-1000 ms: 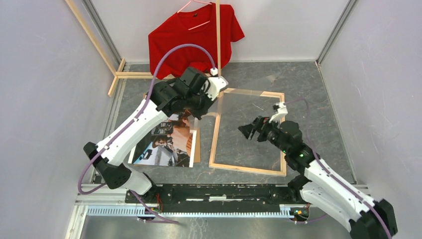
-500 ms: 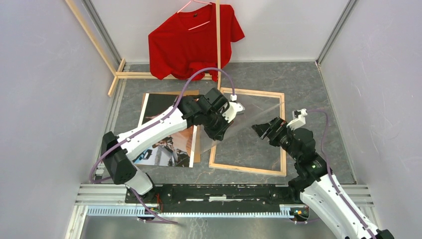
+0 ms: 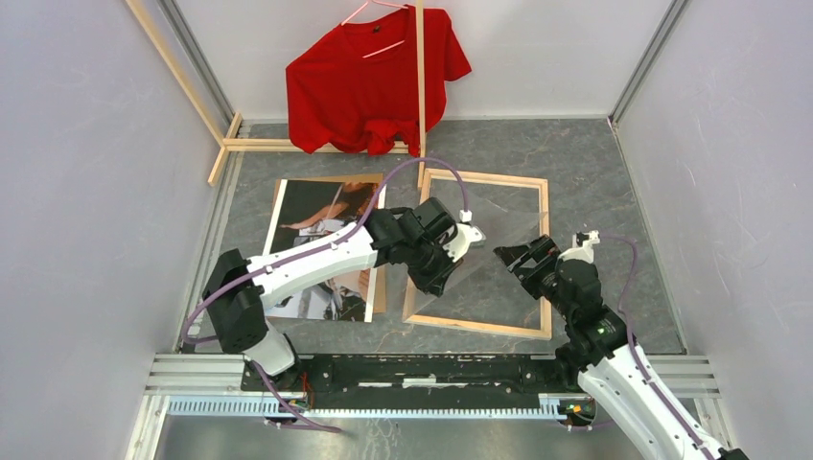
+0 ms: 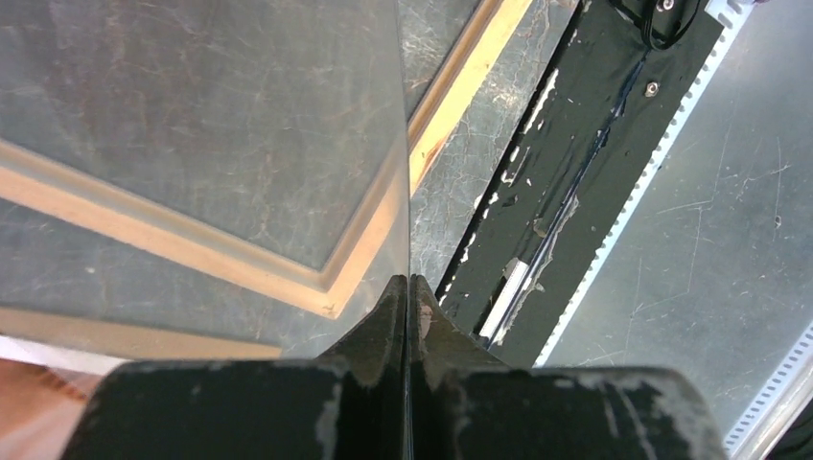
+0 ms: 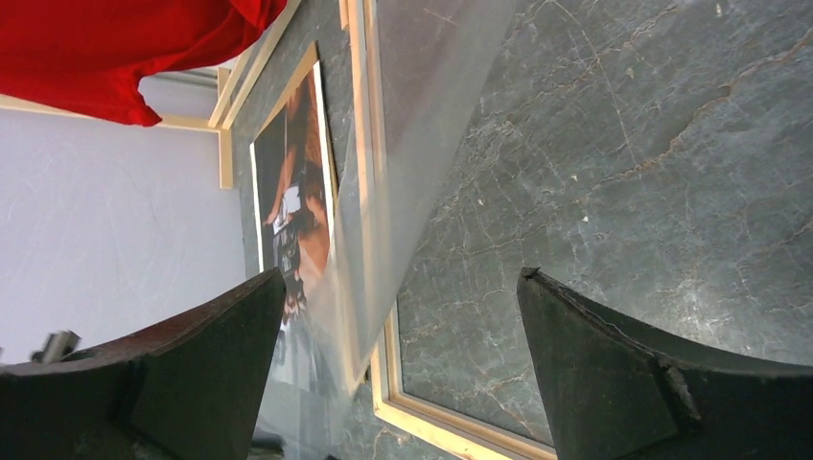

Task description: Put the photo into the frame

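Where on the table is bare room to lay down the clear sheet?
Bare: the strip between the frame and the right wall, and the patch behind the frame, right of the shirt. Crowded: the left, covered by the photo, and over the frame, where the left hand holds the sheet near the open right hand.

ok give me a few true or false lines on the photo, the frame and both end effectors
1. The photo sits inside the frame. False: it lies face up on the table, left of the frame.
2. The left end effector is shut on a clear sheet. True.
3. The right end effector grips the frame. False: it is open and holds nothing.
4. A red t-shirt hangs at the back. True.
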{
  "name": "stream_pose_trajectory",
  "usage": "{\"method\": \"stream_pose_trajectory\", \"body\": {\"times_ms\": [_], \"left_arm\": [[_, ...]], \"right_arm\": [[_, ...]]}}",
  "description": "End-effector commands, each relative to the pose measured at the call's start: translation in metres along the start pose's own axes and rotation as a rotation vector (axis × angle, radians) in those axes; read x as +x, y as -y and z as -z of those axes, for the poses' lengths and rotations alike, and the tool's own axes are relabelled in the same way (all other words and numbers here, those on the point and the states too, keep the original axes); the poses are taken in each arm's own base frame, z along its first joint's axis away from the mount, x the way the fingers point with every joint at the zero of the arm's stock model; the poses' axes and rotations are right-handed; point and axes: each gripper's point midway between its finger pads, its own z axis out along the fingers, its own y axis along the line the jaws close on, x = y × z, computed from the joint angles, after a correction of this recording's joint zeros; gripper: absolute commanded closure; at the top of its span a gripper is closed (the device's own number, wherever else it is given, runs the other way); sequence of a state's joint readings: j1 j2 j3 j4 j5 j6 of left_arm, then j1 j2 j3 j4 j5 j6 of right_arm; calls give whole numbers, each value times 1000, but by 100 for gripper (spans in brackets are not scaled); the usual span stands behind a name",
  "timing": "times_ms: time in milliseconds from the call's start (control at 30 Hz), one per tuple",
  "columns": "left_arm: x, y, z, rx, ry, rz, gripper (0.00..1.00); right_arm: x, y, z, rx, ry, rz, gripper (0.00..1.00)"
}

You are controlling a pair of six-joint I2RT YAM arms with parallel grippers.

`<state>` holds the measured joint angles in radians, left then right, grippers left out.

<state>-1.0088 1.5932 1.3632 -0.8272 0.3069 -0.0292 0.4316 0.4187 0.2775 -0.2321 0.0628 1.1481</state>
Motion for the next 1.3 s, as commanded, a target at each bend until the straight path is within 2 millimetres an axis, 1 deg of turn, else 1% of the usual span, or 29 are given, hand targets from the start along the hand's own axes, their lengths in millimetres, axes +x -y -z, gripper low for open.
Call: {"method": "stream_pose_trajectory", "body": {"times_ms": [0, 67, 200, 267, 433, 500, 533, 567, 600, 633, 667, 733, 767, 833, 867, 933, 1000, 1067, 1100, 1167, 1200, 1267], "left_arm": [[-1, 20, -18, 60, 9, 19, 95], [4, 23, -27, 60, -9, 13, 95], [7, 32, -39, 72, -33, -5, 95], [4, 35, -42, 77, -27, -9, 95], [-2, 40, -41, 90, -9, -13, 94], [-3, 41, -42, 97, -8, -12, 91], [-1, 43, -43, 108, -13, -12, 88], [-1, 44, -43, 116, -15, -13, 80], [-1, 47, -43, 132, -17, -14, 65], [-1, 50, -42, 145, -18, -19, 45], [-1, 52, -40, 158, -20, -27, 34], [-7, 56, -32, 169, -10, -48, 19], [-7, 58, -29, 173, -11, -58, 10], [-9, 58, -21, 171, -3, -82, 2], [-8, 57, -17, 171, -4, -91, 0], [-5, 53, -10, 164, -12, -105, 0], [-7, 40, 0, 152, 2, -130, 0], [-16, 18, 17, 129, 40, -117, 0], [-23, -2, 27, 101, 70, -96, 0], [-31, -52, 45, 19, 105, -62, 0], [-32, -87, 54, -83, 112, -61, 0], [-27, -145, 66, -255, 110, -80, 0]], "right_arm": [[-10, 1, 0, 3, 60, -60, 2], [-10, 3, 1, 7, 66, -59, 2], [-3, 16, -1, 46, 46, -56, 2], [3, 26, -4, 77, 29, -63, 2], [16, 57, -11, 198, -8, -46, 2], [17, 64, -13, 225, -10, -36, 5], [17, 67, -14, 237, -6, -34, 8], [16, 67, -15, 241, -1, -30, 11], [14, 69, -16, 247, 7, -19, 14], [13, 71, -17, 258, 12, -11, 17], [13, 73, -17, 264, 13, -5, 20], [15, 79, -19, 277, 15, 4, 25], [16, 81, -19, 280, 13, 1, 27], [21, 88, -21, 282, 11, -16, 33], [22, 90, -22, 274, 13, -28, 35], [27, 96, -24, 264, 10, -55, 38], [32, 100, -25, 259, 3, -70, 40], [34, 104, -26, 264, -6, -74, 41], [35, 105, -26, 267, -10, -74, 41], [39, 107, -25, 266, -27, -84, 39], [43, 109, -25, 263, -43, -96, 36], [50, 107, -24, 247, -74, -111, 34]]}}
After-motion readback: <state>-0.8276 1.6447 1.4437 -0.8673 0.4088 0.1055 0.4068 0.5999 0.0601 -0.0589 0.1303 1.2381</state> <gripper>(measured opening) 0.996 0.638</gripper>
